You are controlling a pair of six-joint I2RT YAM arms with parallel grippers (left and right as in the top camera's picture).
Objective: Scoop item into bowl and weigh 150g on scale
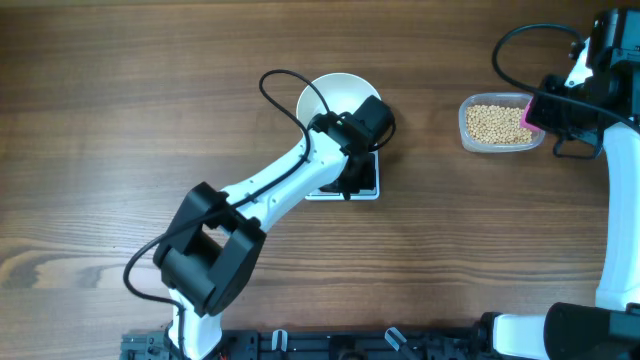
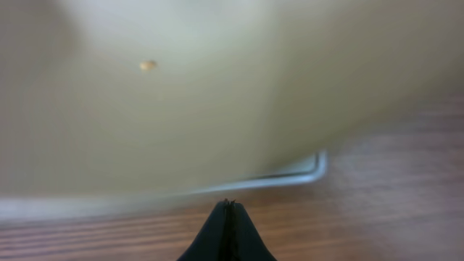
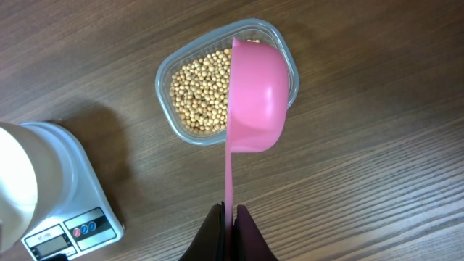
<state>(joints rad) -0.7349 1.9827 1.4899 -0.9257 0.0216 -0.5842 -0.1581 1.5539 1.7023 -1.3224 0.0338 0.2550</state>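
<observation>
The right wrist view shows the right gripper (image 3: 230, 214) pinching the thin handle of the pink scoop (image 3: 254, 98), cup over the clear tub (image 3: 161, 101) of beans (image 3: 199, 94), with the scale (image 3: 72, 196) at 8 o'clock of the tub and the bowl (image 3: 14, 181) on it, cut off by the frame. The left wrist view shows the left gripper (image 2: 228, 210) pressed together and empty, with the blurred bowl wall at 12 o'clock. Overhead, the left arm (image 1: 270, 190) hides most of the scale; the scoop's inside faces away, contents unclear.
</observation>
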